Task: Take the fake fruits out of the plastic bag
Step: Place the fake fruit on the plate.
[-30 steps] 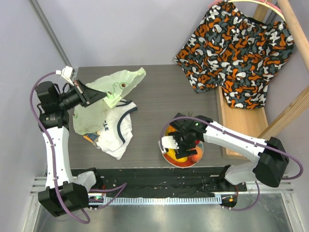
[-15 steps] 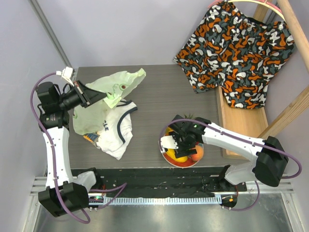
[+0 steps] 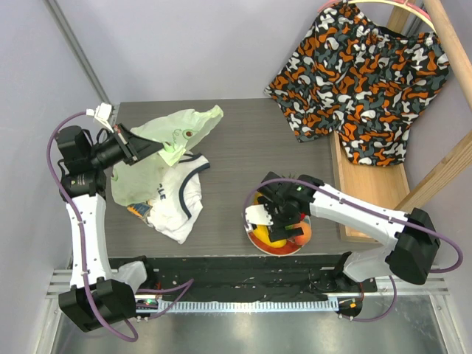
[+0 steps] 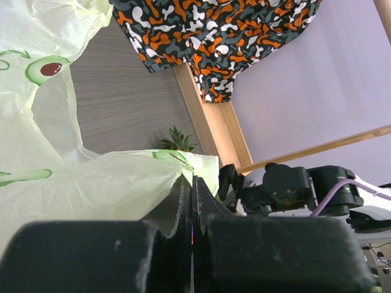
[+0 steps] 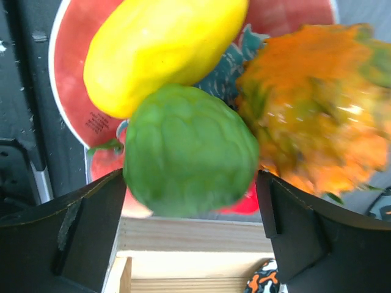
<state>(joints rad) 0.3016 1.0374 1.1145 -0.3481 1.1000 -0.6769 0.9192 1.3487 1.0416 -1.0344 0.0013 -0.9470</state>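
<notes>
Pale-green film of the plastic bag [image 3: 181, 129] hangs at about 10 o'clock on the table [image 3: 251, 140], over a white T-shirt [image 3: 177, 195]. The left gripper [image 3: 140, 150] has it pinched, the jaws pressed together on a fold with no gap visible in the left wrist view. That lifted grip likely keeps the bag off the table so its contents can be reached or shaken loose.

At about 5 o'clock the right gripper [image 5: 190, 183] hovers over the red plate [image 5: 70, 73]. Its jaws stand wide, one on each side of a green fruit [image 5: 189, 159]. Whether they press it or merely flank it cannot be told. A yellow fruit [image 5: 159, 49] lies at 11 o'clock of the green one and an orange pineapple [image 5: 305, 116] at 2 o'clock. Judging by this, the plate serves as the drop-off for emptied fruit.
</notes>
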